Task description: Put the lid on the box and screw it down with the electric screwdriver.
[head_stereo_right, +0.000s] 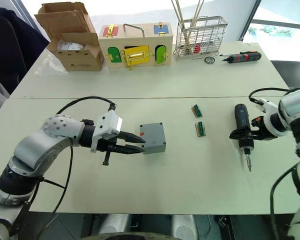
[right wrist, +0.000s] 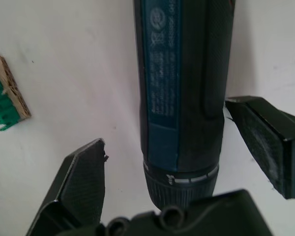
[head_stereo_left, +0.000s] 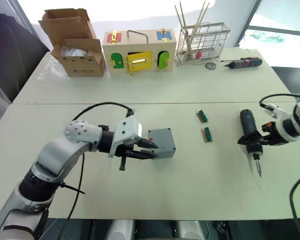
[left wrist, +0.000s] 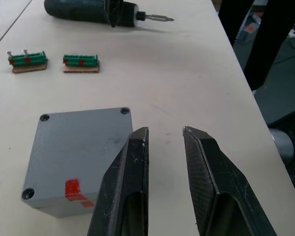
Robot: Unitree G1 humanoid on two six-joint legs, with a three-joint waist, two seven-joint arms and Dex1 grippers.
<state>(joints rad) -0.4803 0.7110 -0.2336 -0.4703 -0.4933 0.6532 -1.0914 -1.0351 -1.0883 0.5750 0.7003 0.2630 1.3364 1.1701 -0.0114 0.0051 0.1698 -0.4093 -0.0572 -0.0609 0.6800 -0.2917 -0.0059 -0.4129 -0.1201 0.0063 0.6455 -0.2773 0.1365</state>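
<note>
On the near half of the white tabletop (head_stereo_left: 200, 90) the two arms are working apart. The left gripper (head_stereo_right: 135, 145) hovers beside the box (head_stereo_right: 153, 137), its fingers (left wrist: 130, 182) a little spread with nothing between them, neither finger touching the box. The lid (left wrist: 81, 145) looks already seated: the grey top is flush, with dark screw holes showing at three corners and a red mark on the side wall. I cannot tell whether any screws are in.

Over to the right, the right gripper (head_stereo_left: 261, 139) straddles the electric screwdriver (head_stereo_left: 250, 132), which lies flat on the tabletop. Its fingers (right wrist: 81, 182) stand open on either side of the black barrel near the collar, not yet pressing it. The tool's long axis runs roughly near-to-far, the metal bit pointing toward the near edge and the butt away toward the far side.

So the step in hand seems to be taking up the screwdriver while the left arm waits near the box. Next the fingers need to close squarely on the barrel, lift it, and turn the bit downward.

Between box and tool lie two small green terminal blocks (head_stereo_left: 204, 125). Farther back stand a cardboard box (head_stereo_left: 75, 42), a wooden box with coloured doors (head_stereo_left: 138, 51), a wire rack (head_stereo_left: 202, 42) and a smaller red-and-black screwdriver (head_stereo_left: 245, 63).
</note>
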